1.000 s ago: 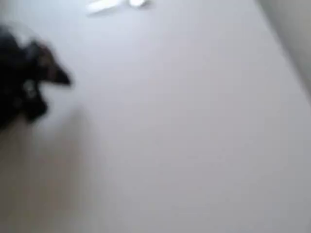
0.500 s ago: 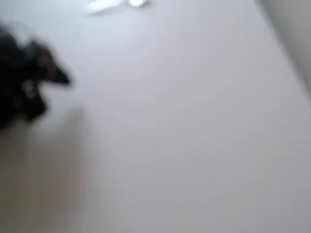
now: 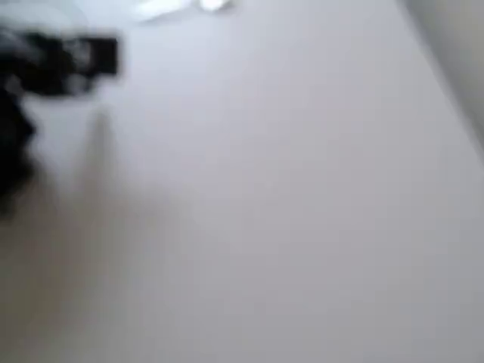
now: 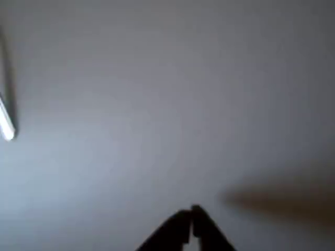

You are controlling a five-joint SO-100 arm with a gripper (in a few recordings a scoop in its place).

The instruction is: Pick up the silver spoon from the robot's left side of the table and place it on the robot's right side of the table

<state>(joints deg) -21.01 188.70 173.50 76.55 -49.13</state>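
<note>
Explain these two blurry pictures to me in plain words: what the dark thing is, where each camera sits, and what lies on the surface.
The dark shape is a small robot arm; its tool is the pincer at its tip. One camera looks down from above. The other rides on the arm's wrist, so the tool shows at its bottom edge, its two tips together, holding nothing. The pale surface is the table. The bright streak at the top of the overhead picture is the silver spoon, lying apart from the arm. In the wrist picture, the pale bar at the left edge is probably that spoon.
</note>
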